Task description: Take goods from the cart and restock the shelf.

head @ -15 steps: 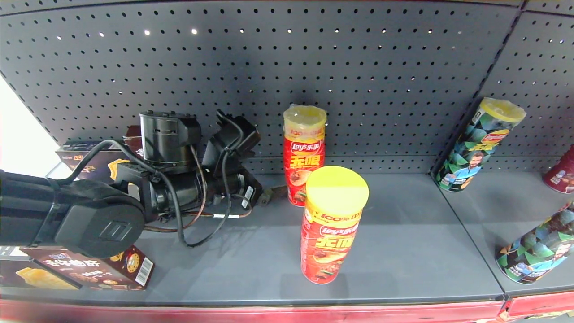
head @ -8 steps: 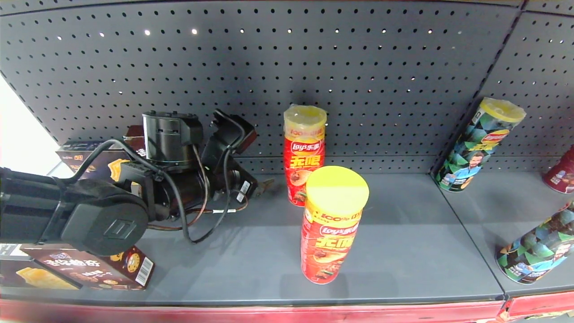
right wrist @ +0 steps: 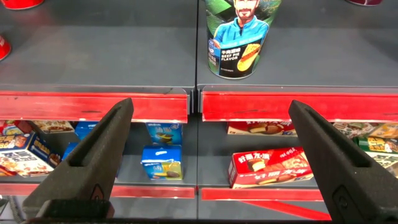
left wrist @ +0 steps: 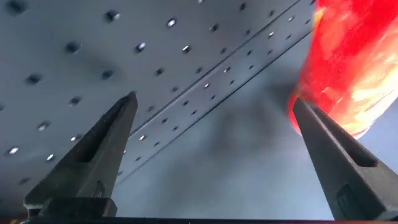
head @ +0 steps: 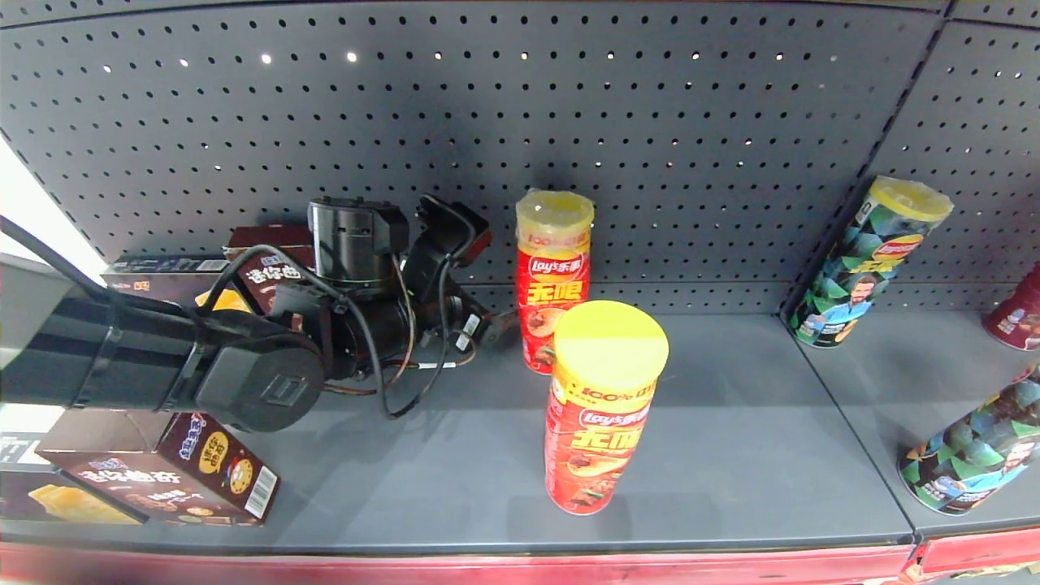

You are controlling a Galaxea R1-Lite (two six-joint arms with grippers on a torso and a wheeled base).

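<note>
Two red chip cans with yellow lids stand on the grey shelf [head: 731, 455]: the rear can [head: 552, 276] by the pegboard, the front can [head: 601, 406] nearer the edge. My left gripper [head: 497, 325] lies low over the shelf, just left of the rear can's base. In the left wrist view this gripper [left wrist: 212, 99] is open and holds nothing, with the red can [left wrist: 354, 68] beside one finger. My right gripper [right wrist: 210, 104] is open and holds nothing, facing a shelf front with a green can [right wrist: 239, 37] on it.
Brown snack boxes sit at the shelf's left, one at the front [head: 162, 467] and one behind the arm [head: 268, 276]. A green can [head: 873, 260] leans at the divider, another [head: 967, 455] stands nearer the front edge, and a dark red can [head: 1016, 313] stands far right. Lower shelves hold boxes [right wrist: 267, 165].
My left arm has shifted right and toward the pegboard, bringing its open gripper closer to the rear red can. The cans have not moved.
</note>
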